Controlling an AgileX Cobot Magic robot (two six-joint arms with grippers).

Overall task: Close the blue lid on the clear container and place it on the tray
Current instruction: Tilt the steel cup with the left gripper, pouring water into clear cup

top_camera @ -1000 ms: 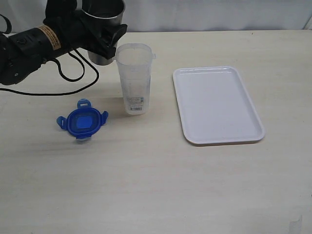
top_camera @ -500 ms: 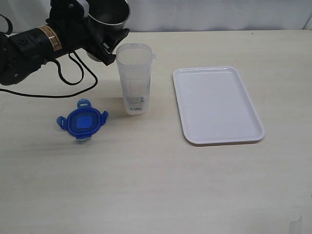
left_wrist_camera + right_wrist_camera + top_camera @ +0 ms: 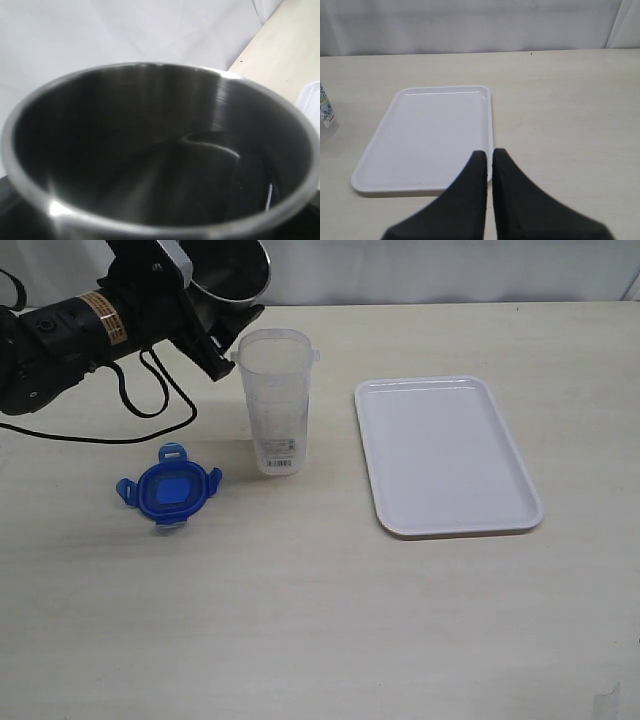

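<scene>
Left tool (image 3: 212, 320) clamped wide on the steel cup (image 3: 236, 264) — apparently tilted — beside the clear container (image 3: 275, 405). Right tool (image 3: 489, 158) closed, empty, near the tray (image 3: 422, 125).

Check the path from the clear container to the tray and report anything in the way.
Nothing visible does. Only bare tabletop lies between the clear container and the tray; the blue lid lies on the container's far side.

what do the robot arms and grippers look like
The left arm is a glossy black tube with an orange-yellow printed label band and a thin black cable looping off it. Its fingers are black. The right gripper has two matte black, tapered, pointed fingers.
</scene>
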